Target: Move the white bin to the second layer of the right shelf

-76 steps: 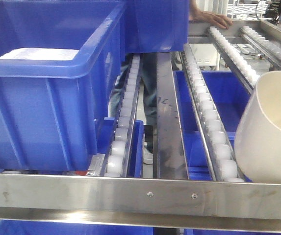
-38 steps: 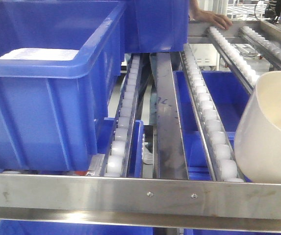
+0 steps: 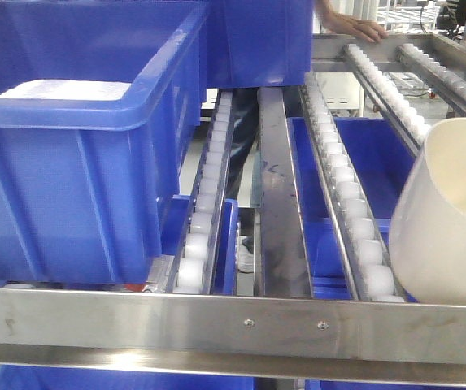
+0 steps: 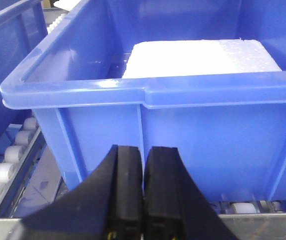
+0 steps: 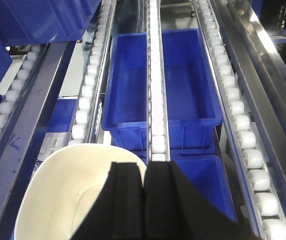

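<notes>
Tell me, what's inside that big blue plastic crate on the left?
The big blue plastic crate holds a flat white foam-like slab. Whatever lies under the slab is covered, and the near wall hides the crate's floor.

white bin [image 3: 448, 219]: its rim sits at about the same height in the front view as a second ago, and it shows about as far in from the right edge.
person's hand [image 3: 361, 29]: has slid a little up and right along the far rail.
person's legs [image 3: 245, 162]: shifted slightly behind the centre rails.
</notes>
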Tool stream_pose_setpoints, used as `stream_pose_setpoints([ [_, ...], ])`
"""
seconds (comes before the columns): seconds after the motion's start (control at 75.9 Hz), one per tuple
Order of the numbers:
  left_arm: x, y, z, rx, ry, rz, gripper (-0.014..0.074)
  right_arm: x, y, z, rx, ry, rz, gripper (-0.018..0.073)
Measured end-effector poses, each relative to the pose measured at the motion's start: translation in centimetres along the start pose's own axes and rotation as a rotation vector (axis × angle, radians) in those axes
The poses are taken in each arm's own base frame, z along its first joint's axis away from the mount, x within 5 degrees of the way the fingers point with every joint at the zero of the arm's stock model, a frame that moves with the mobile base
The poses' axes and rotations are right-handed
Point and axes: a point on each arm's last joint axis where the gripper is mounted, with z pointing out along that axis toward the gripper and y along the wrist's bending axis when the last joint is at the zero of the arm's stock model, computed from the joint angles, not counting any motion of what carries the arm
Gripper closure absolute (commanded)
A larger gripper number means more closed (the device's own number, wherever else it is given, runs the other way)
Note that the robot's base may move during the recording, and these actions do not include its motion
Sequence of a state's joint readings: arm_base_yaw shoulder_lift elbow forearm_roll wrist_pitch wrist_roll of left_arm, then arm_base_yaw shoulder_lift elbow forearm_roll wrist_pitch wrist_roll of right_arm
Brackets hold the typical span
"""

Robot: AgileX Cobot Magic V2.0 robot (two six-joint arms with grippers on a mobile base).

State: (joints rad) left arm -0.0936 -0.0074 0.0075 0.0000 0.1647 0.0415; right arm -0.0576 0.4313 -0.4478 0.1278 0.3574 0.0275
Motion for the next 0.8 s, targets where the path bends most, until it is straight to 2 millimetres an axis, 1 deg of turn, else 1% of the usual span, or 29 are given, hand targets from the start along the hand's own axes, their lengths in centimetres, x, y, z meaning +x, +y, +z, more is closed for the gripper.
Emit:
stream_pose_setpoints([
  [0.395,0.0,0.0,0.0,0.000,0.000,0.000,0.0512,-0.1,0.0,0.0,0.000,-0.012,0.000,0.0505],
  [0.606,0.0,0.0,0.0,0.000,0.000,0.000,0.0512,-0.3,0.1,-1.6,-0.012,-0.110,-0.003,0.0505],
  [0.698,0.0,0.0,0.0,0.000,0.000,0.000,0.0512,0.5,0.0,-2.1,-0.015,-0.147,-0.004,0.0505],
  [0.803,0.0,0.0,0.0,0.000,0.000,0.000,0.0512,2.5,-0.4,-2.2,-0.014,-0.156,-0.001,0.0505],
])
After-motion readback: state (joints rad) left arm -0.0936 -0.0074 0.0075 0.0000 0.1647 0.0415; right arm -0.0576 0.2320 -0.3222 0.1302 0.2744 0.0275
